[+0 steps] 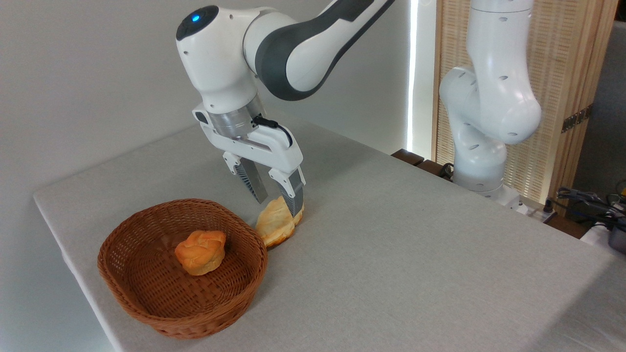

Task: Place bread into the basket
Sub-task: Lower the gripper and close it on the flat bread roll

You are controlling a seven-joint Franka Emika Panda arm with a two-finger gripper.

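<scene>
The fixed camera looks down across a pale grey cloth-covered worktop set against a plain light wall. A white and grey Panda arm reaches in from the upper right, its wrist bent so that the end effector points down toward the worktop just behind the basket. Its two ribbed fingers straddle the bread, one on the left and one on the right of the far end of the pastry, and they are wide apart, so the end effector is open and not clenched on the bread. The bread is a flat, pale golden, leaf-shaped pastry with browner edges; it lies flat on the worktop, its near end close against the outer rim of the basket, on the basket's far right side. It is outside the basket. The basket is round, shallow, reddish-brown wicker and sits near the front left corner of the worktop. Inside it, about in the middle, lies a chunky orange bun, resting on the woven floor and apart from the walls. At the right, behind the worktop, rises the white base column of the robot, in front of a slatted wooden screen. Dark cables and some equipment show at the far right edge, too small to make out.
</scene>
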